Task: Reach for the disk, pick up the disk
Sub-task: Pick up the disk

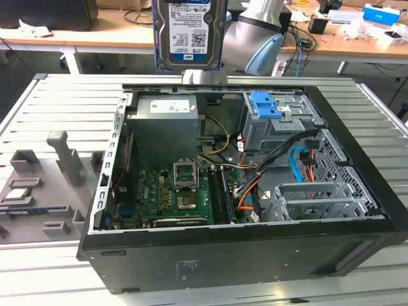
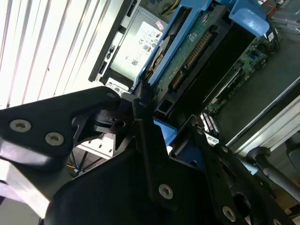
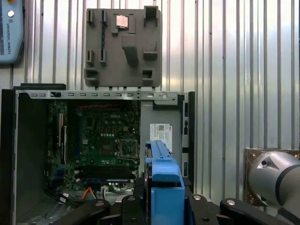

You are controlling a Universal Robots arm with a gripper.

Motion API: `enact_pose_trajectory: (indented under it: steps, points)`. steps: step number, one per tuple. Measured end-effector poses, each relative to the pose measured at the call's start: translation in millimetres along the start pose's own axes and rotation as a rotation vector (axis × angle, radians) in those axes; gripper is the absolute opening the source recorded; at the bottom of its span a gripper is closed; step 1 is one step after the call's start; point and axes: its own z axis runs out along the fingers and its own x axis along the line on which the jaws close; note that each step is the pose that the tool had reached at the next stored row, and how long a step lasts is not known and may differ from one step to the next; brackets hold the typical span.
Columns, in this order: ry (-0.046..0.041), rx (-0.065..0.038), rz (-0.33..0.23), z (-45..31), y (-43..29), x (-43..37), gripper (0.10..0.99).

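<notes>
- The flat rectangular silver hard drive [image 1: 189, 35] with a white-and-blue barcode label stands on end in the air at the top of the exterior view. Its long axis is close to vertical and its label face is turned to that camera.
- Its upper end is cut off by the picture's edge. Its lower edge hangs above the far rim of the black open tower computer case [image 1: 255, 255], apart from it.
- The black claw [image 3: 164, 201] is closed on the hard drive [image 3: 164, 173], whose blue plastic side rail stands edge-on between the fingers [image 3: 96, 208] in the first wrist view.
- In the second wrist view the claw [image 2: 176, 140] grips one end, and the hard drive's [image 2: 197, 51] green circuit-board side runs away from it towards the case interior.
- In the exterior view there is free air on the drive's left. The grey robot arm joint [image 1: 255, 38] sits just beside it on the right.
- The case lies on its side on the slatted metal worktop [image 1: 57, 102], with the blue plastic bracket [image 1: 264, 105] on its grey metal cage inside.
</notes>
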Motion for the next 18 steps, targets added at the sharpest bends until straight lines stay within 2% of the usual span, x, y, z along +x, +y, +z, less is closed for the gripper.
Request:
enact_pose_trajectory:
  steps: [2, 4, 5, 8, 12, 14, 18]
  points:
    - [0.0, 0.0, 0.0, -0.7, -16.4, 0.0, 0.369]
    - [0.0001, 0.0, 0.0, -1.0, -22.9, 0.0, 0.369]
    - [0.0001, 0.0, 0.0, -1.3, -30.7, 0.0, 0.369]
    - [0.0001, -0.001, 0.0, -1.8, -42.6, -0.1, 0.369]
    - [0.0, -0.001, 0.0, -1.9, -45.7, 1.7, 0.369]
    - [0.0001, -0.001, 0.0, -1.8, -45.6, 8.2, 0.369]
    - [-0.0001, -0.001, 0.0, -1.8, -45.4, 16.2, 0.369]
